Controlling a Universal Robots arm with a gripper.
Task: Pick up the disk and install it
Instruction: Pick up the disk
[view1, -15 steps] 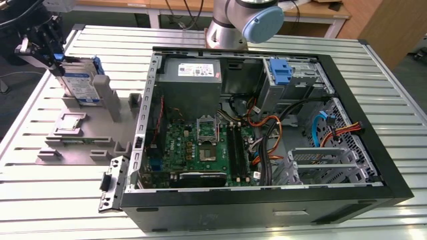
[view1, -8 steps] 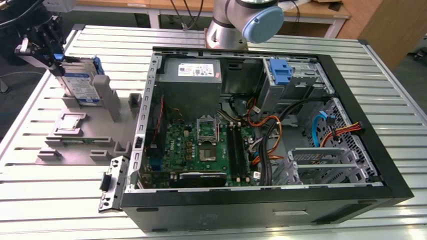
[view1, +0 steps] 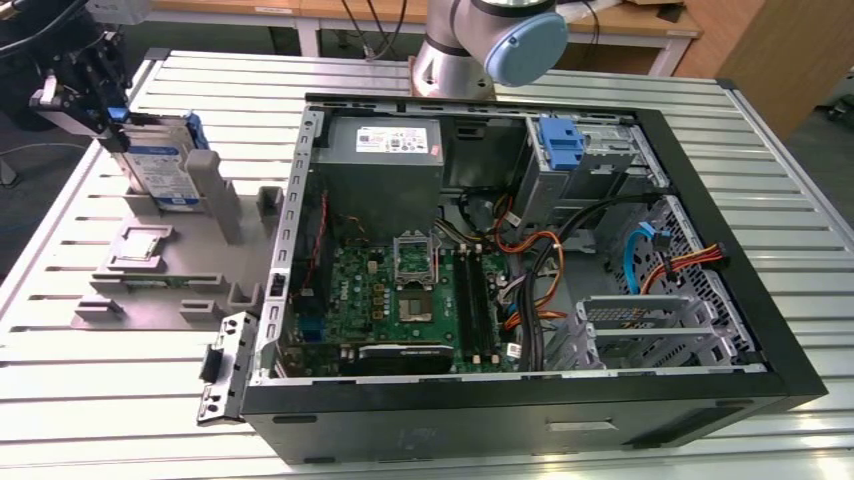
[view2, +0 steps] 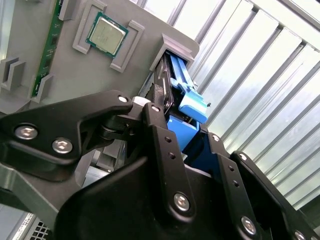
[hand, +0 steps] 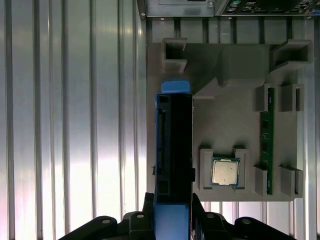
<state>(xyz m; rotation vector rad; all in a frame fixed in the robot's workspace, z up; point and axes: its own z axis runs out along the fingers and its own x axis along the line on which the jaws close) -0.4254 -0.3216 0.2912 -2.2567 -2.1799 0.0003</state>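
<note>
Standing on its edge, the disk (view1: 163, 168) sits at the far corner of a grey holder tray (view1: 167, 292) on the exterior view's left, well apart from the open computer case (view1: 747, 330). The claw (view1: 118, 122) meets it from above and is closed on it, one black finger on each side of the disk's blue bracket. In the first wrist view the disk (hand: 172, 145) is seen edge-on, running straight out from the claw (hand: 172, 214), with the fingers (hand: 146, 207) pressed to its flanks. In the second wrist view the blue bracket of the disk (view2: 186, 102) sticks out past the claw (view2: 185, 132) toward a slot at the tray's corner. I cannot tell whether the disk's lower edge touches the slot or hangs just clear of it.

A processor chip (hand: 225, 171) and a green memory stick (hand: 266, 135) lie in their own pockets on the tray (hand: 225, 115), beside the disk. The tray and the case rest on a ribbed metal counter (view1: 107, 380). Inside the case are a green circuit board (view1: 400, 290), a grey power supply box (view1: 387, 150) and a blue caddy (view1: 561, 145).
</note>
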